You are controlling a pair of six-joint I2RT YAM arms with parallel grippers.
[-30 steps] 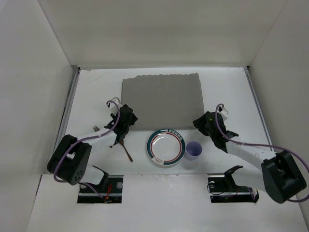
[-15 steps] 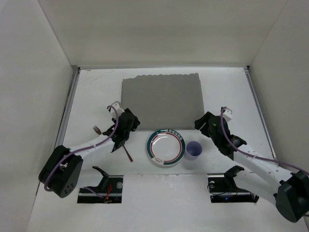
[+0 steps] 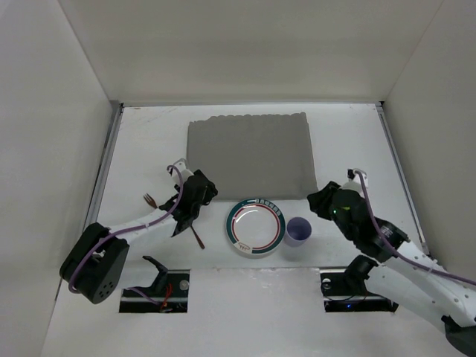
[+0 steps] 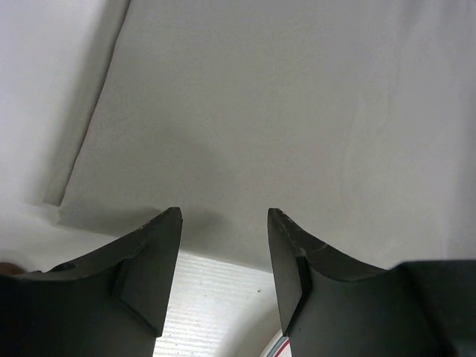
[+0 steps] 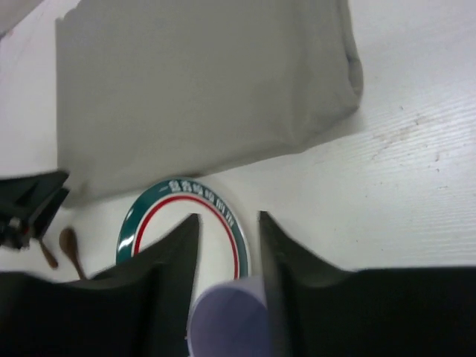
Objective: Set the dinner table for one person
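Now the dinner table (image 3: 141, 141) lies white beneath both arms, with a grey placemat (image 3: 249, 152) toward its far side. A green-rimmed plate (image 3: 256, 227) sits nearer, a purple cup (image 3: 299, 232) just beside its right edge and a spoon (image 3: 197, 236) to its left. The left gripper (image 4: 223, 216) hovers over the placemat's near edge, jaws apart and empty. The right gripper (image 5: 228, 217) hangs above the cup and plate, jaws apart, holding nothing
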